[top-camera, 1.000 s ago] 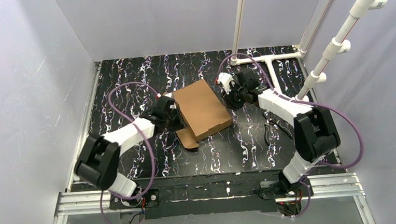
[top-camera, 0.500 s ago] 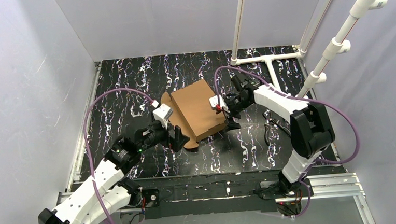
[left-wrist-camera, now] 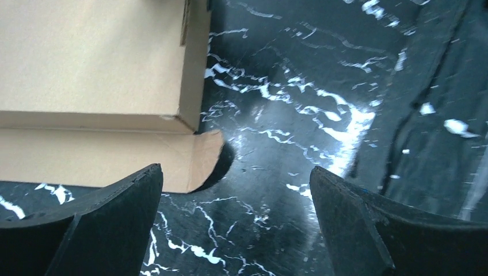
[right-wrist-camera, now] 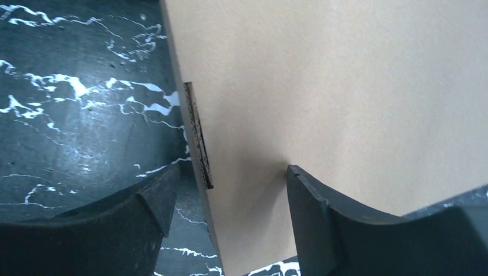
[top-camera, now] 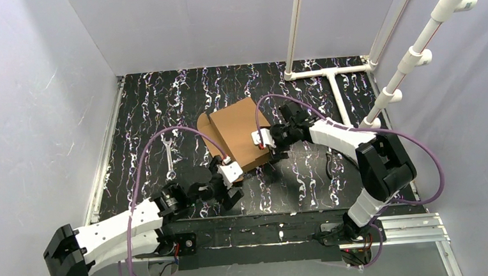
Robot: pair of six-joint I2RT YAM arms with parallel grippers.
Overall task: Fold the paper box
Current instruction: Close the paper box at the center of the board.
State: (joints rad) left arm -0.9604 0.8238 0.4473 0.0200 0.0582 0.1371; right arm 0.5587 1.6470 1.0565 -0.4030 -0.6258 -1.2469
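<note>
We see the plain brown corrugated cardboard paper box [top-camera: 241, 133] lying mid-table on the black, white-veined marbled tabletop [top-camera: 162, 98], turned at an angle, with a rounded flap spread flat at its near-left corner.

The left gripper [top-camera: 225, 184] hangs just near of that corner. In its wrist view its black fingers [left-wrist-camera: 115, 218] stand wide apart with the end of the cardboard flap and bare tabletop between them and nothing held. The box [left-wrist-camera: 86, 69] and the rest of its rounded flap sit to the left of the jaws.

The right gripper [top-camera: 267, 148] is at the box's right side. Its jaws are parted and straddle a raw cardboard edge [right-wrist-camera: 198, 132], with one finger [right-wrist-camera: 132, 224] over the tabletop and the other over the brown panel [right-wrist-camera: 345, 86]. We see them clamping nothing.

A silver wrench [top-camera: 168, 158] lies on the left of the table, well apart from the box.
</note>
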